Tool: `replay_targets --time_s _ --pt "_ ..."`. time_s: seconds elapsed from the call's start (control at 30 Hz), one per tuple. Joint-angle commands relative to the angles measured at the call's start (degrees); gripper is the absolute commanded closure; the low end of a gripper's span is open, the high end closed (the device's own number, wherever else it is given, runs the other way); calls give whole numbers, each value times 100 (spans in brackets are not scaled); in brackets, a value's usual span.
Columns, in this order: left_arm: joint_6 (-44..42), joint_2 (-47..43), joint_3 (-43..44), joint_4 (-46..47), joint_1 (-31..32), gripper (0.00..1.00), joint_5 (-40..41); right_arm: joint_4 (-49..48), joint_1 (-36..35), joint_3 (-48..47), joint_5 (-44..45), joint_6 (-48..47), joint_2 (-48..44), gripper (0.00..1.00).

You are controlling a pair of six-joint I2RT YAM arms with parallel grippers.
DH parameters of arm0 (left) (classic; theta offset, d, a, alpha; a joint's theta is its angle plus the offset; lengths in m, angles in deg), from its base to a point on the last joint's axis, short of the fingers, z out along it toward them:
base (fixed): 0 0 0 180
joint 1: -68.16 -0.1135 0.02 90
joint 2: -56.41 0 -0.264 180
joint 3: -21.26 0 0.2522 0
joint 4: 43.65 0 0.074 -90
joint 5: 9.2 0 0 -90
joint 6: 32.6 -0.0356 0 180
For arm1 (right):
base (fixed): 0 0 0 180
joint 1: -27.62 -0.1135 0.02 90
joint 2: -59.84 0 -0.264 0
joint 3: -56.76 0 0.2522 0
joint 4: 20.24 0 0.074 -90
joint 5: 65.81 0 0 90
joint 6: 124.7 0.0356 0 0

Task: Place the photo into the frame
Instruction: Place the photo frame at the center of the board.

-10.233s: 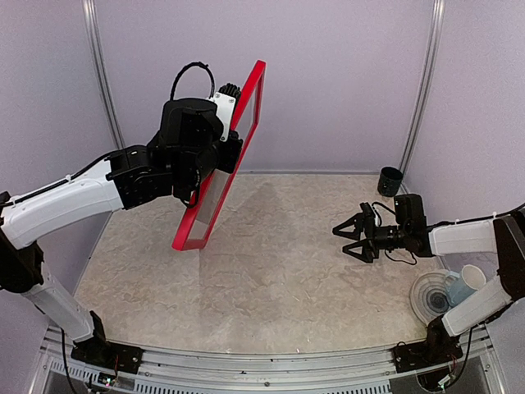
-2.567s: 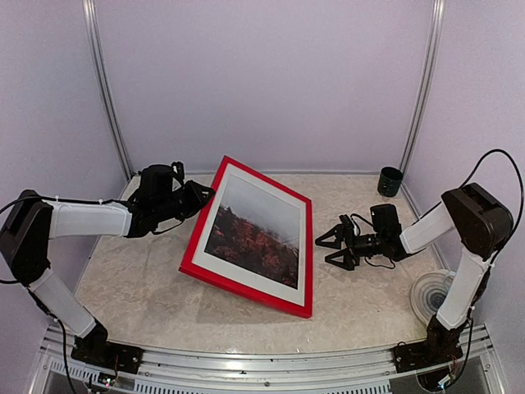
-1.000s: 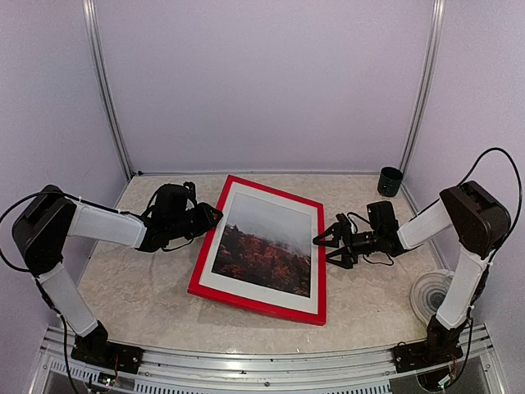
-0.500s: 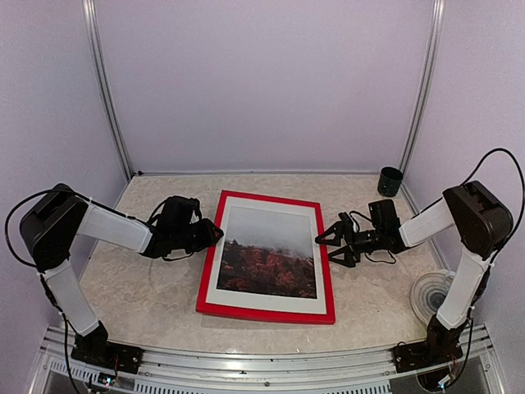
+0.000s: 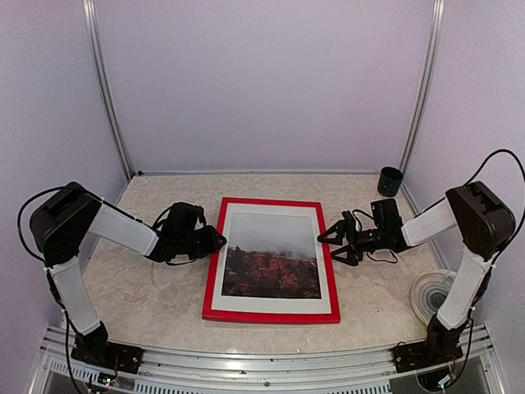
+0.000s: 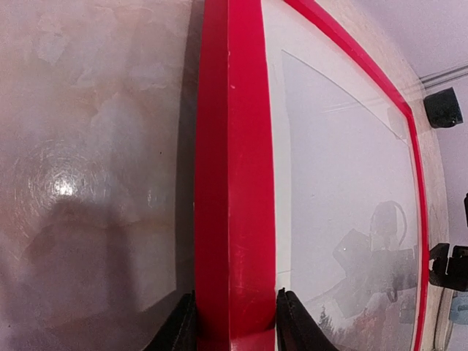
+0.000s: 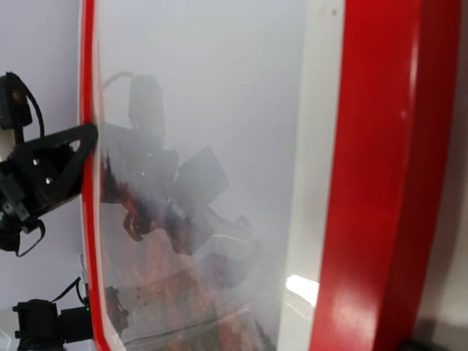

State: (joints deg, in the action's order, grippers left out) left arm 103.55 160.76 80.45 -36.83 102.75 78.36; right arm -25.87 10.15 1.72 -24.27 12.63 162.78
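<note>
The frame [image 5: 271, 315] now lies squared; left gripper [image 5: 217, 240] grasps it, right gripper [image 5: 330, 245] seemingly spread.

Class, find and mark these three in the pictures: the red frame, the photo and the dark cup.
red frame [image 5: 271, 315], top view, bottom bar.
photo [image 5: 271, 277], top view, orange trees.
dark cup [image 5: 390, 182], top view, its wall.

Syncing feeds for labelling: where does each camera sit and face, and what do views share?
Top external: above, behind the bases, looking down on both arms, the table, the frame holding the photo.
Left wrist: low at the frame's left rail, facing across; its fingers straddle it.
Right wrist: low at the right rail, facing the left gripper; own fingers hardly show.
All share the frame.
</note>
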Motion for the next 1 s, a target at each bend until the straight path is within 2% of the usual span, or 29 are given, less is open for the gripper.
replay_targets --time_s 0.0,0.4,0.47,0.63,0.73,0.97 --pt "-98 88 272 447 301 66 -620 465 30 198 375 -144 62 1" --pt "-80 194 345 522 364 66 -671 535 95 251 462 -206 -23 1" --pt "-88 211 360 526 377 62 -686 572 95 252 513 -222 -64 1" --pt "-72 228 358 518 382 61 -674 731 120 243 641 -322 -149 1" --pt "-86 217 323 501 382 55 -623 775 138 243 672 -349 -164 1" --pt "-79 217 298 491 382 48 -600 812 139 269 732 -373 -194 1"
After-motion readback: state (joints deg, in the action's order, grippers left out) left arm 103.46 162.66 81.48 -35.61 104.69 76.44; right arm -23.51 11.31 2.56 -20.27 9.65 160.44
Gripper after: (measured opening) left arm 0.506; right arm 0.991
